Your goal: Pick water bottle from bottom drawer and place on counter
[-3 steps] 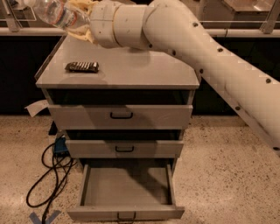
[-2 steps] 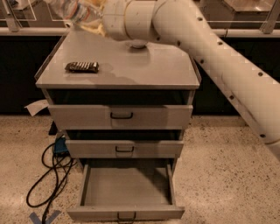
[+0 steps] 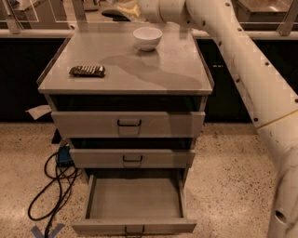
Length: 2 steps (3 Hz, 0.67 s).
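Water bottle (image 3: 120, 9) seemed to be the pale thing at the end effector (image 3: 132, 8), high over the back edge of the counter (image 3: 177, 69). I could not tell its grip. Dropped from there, it could have hit the white bowl (image 3: 147, 37) or rolled off behind.

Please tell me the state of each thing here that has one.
Lowest grey metal drawer: pulled out, empty.
Two upper grey drawers: pushed in.
White round bowl: upright, at the back of the flat grey metal counter.
Dark striped flat packet: lying flat on the counter's left side.
Gripper: high over the counter's back edge, left of the bowl.
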Motion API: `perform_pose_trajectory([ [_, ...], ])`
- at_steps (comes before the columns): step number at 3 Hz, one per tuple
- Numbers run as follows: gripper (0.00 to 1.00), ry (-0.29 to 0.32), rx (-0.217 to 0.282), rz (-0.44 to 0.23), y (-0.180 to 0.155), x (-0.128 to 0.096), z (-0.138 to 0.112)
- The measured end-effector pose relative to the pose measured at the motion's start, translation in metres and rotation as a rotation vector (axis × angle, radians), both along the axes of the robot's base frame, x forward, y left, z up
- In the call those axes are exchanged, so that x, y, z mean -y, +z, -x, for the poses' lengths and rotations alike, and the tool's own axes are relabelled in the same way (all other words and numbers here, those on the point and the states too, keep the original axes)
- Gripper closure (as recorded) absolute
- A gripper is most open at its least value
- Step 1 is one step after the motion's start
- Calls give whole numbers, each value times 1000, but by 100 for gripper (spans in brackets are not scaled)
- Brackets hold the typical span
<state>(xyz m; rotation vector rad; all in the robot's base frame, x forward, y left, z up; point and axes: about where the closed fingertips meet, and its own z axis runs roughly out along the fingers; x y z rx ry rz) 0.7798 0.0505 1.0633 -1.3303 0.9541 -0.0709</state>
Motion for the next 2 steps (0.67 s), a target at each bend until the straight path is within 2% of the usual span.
perform_pose_trajectory([
  [1,100,-76,-89,-51,7,31,-28],
  [2,100,-142,-239,-43,2,58,-39],
])
